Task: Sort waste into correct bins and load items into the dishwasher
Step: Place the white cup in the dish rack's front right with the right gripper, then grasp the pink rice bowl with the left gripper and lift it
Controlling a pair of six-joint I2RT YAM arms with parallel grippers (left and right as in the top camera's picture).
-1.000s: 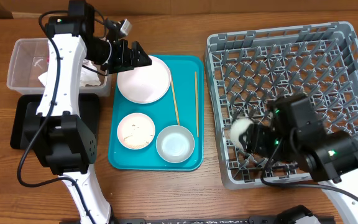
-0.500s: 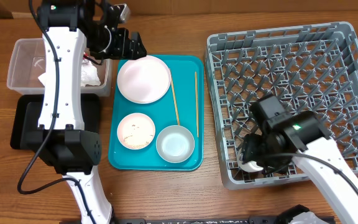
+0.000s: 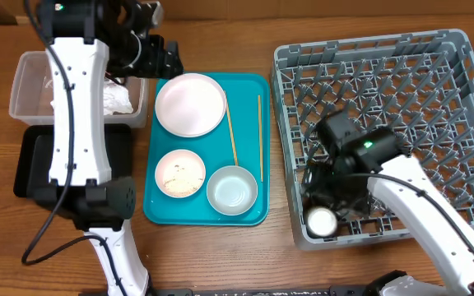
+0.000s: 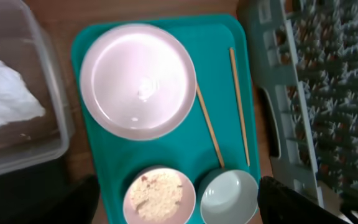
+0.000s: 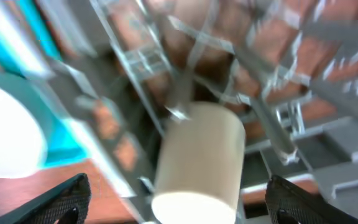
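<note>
Right wrist: your right gripper (image 5: 178, 196) is wide open and empty; bumping the small cup (image 5: 197, 162) inside the dish rack (image 3: 369, 48) could topple it.

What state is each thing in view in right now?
Left gripper: open, empty.
Right gripper: open, over the cup, not gripping.
Cup: in the rack, near-left corner, free.
Large plate: empty, on teal tray.
Small plate: rice on it, on tray.
Bowl: empty, on tray.
Chopsticks: lying apart on tray.
Clear tub: napkin inside.
</note>
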